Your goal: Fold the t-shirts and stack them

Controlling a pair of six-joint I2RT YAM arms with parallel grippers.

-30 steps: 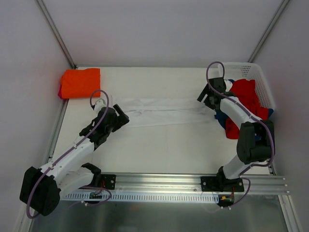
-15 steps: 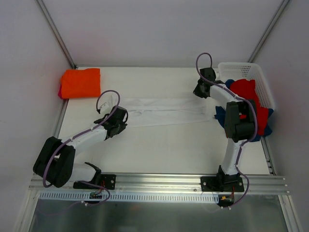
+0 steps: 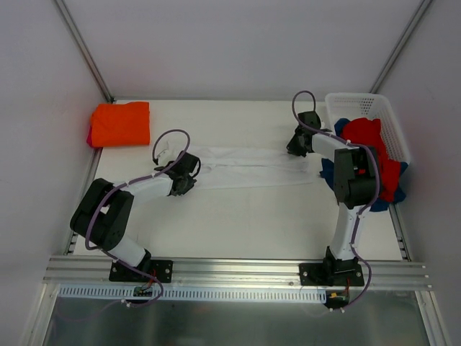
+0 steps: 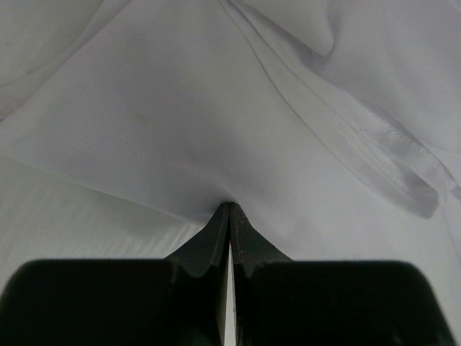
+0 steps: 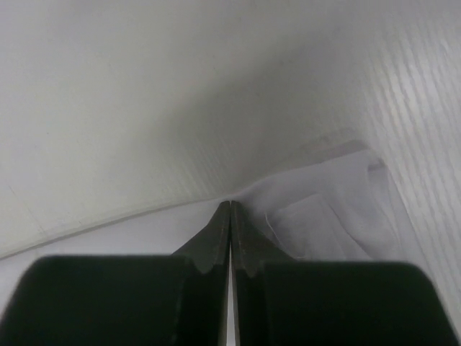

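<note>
Orange t-shirt (image 3: 120, 122), folded flat, lies far left of the basket (image 3: 392, 119). The left gripper (image 4: 229, 205), well left of the basket, is clamped tight on a pucker of the white t-shirt (image 3: 245, 167); a pull there could drag extra layers. The right gripper (image 5: 230, 203), just beside the basket, nips only a hemmed corner, which may slip free. The cloth is thin, matte and limp, a wrinkled band; the basket is rigid perforated plastic.

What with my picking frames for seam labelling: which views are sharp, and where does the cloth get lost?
Left wrist: sharpest; hem stitching on the white t-shirt reads clearly, the left claw is a black silhouette. Right wrist: softer, a grey shadow above the right claw, cloth edge faint against the table. Top external: even light, but white cloth on white table is low contrast.
</note>
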